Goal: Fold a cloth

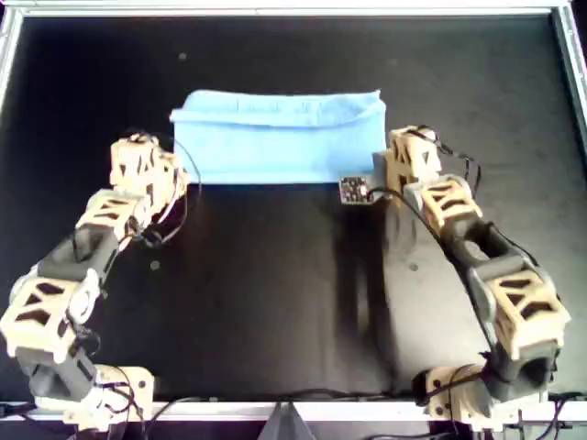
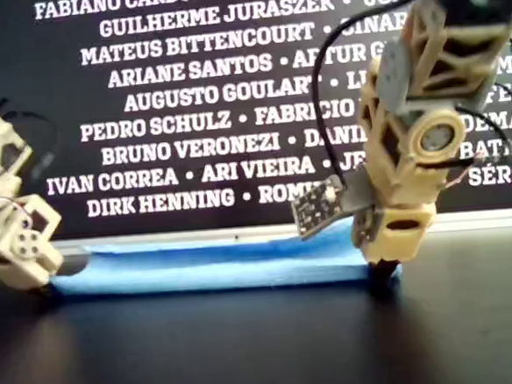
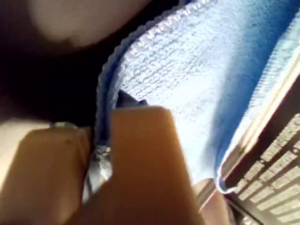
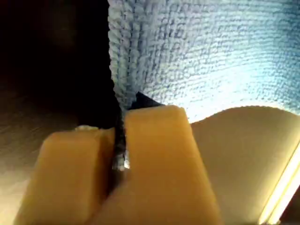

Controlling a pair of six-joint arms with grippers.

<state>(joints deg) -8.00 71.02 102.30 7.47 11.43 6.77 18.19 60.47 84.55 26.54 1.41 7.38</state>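
The light-blue cloth lies doubled over as a wide rectangle on the black table, with a soft ridge along its far side. In the left wrist view my left gripper is shut on a stitched edge of the cloth, two layers between its fingers. My right gripper is likewise shut on an edge of the cloth. In the overhead view one arm's gripper sits at the cloth's near left corner and the other's at its near right corner. Both are low at the table.
A metal rail frames the black table. A small circuit board hangs from the arm on the overhead view's right. In the exterior view a banner of names stands behind the cloth.
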